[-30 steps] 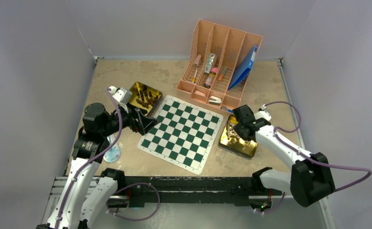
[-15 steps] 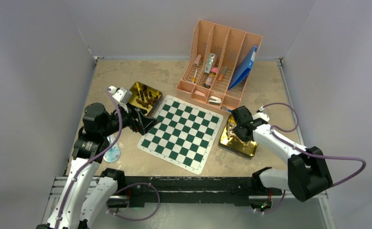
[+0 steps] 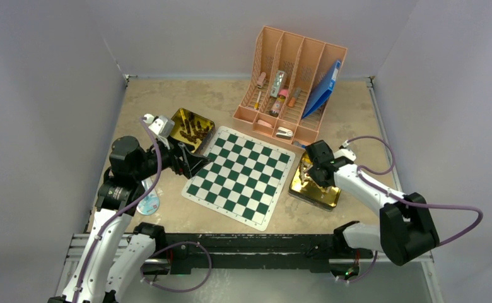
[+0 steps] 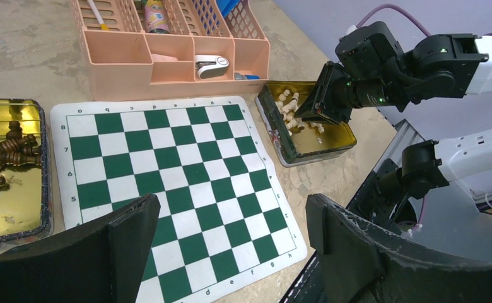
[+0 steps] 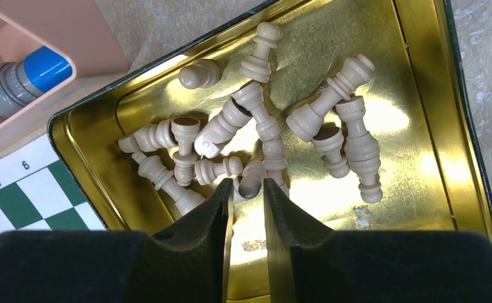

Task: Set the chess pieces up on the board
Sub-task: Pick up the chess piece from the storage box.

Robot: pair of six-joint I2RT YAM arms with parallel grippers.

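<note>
While the left gripper (image 4: 231, 205) hangs above the near-left edge of the board (image 4: 168, 158), its jaws stand wide apart with nothing between them.

The board lies flat at the middle of the table (image 3: 168, 101), turned at an angle to the table edges. It lies between two gold tins.

The left tin (image 4: 10, 202) sits just beside the board's far-left corner. It holds the dark pieces (image 4: 4, 154), which lie heaped at one end.

The right tin (image 5: 464, 126) sits just beside the board's right edge. It holds the pale pieces (image 5: 262, 132), all lying on their sides, several crossing one another.

The right gripper (image 5: 246, 183) reaches down into the right tin. Its jaws stand narrow, and the end of one pale piece (image 5: 251, 182) sits in the gap between the fingertips. Whether both fingers press on that piece cannot be told from the wrist view.

A pink organizer (image 3: 287, 82) stands beyond the board at the far side of the table.
</note>
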